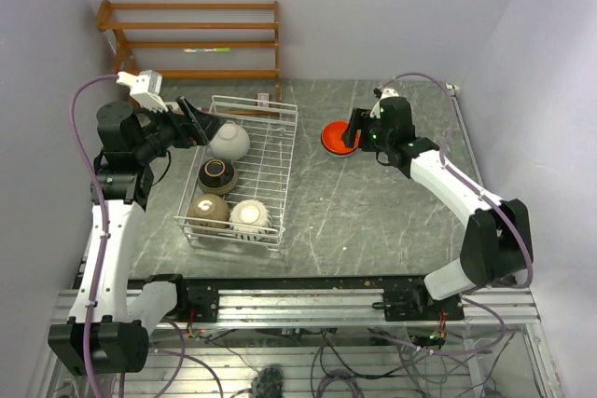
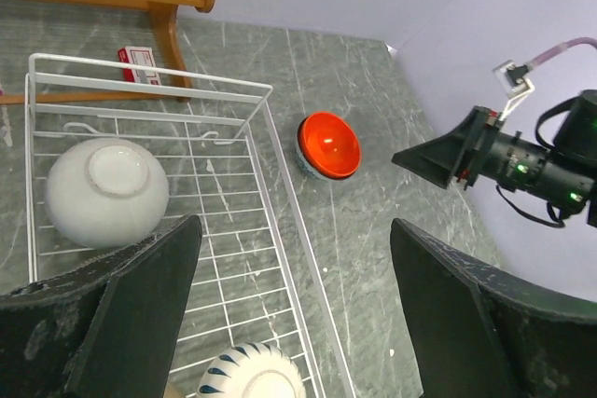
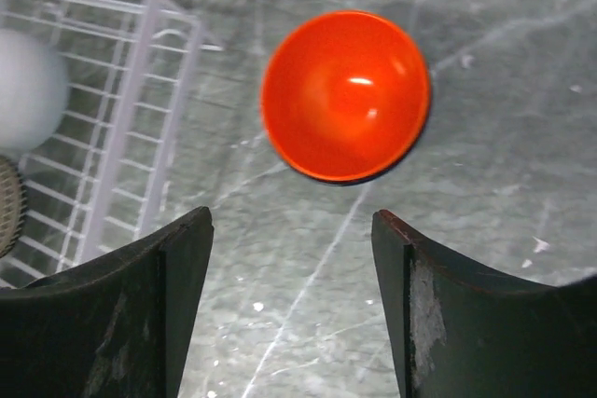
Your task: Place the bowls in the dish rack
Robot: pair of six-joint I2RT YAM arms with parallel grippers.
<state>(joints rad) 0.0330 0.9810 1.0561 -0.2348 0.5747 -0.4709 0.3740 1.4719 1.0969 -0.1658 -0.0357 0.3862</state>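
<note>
The white wire dish rack [image 1: 288,174] lies left of centre. It holds a cream-white bowl [image 1: 229,141] upside down, a black-brown bowl [image 1: 216,174], a tan-brown bowl [image 1: 207,209] and a white bowl with blue pattern [image 1: 249,216]. The orange-red bowl [image 1: 333,140] sits on the table right of the rack. My left gripper [image 1: 199,123] is open and empty above the rack's far left part, by the cream-white bowl [image 2: 107,190]. My right gripper [image 1: 353,133] is open and empty, just right of and above the orange-red bowl [image 3: 345,95], not touching it.
A brown wooden slatted shelf [image 1: 191,39] stands against the back wall behind the rack. A small red and white box [image 2: 140,62] lies by its foot. Purple walls close in on the left and right. Bare grey table lies between the rack [image 2: 280,193] and the orange-red bowl [image 2: 328,145].
</note>
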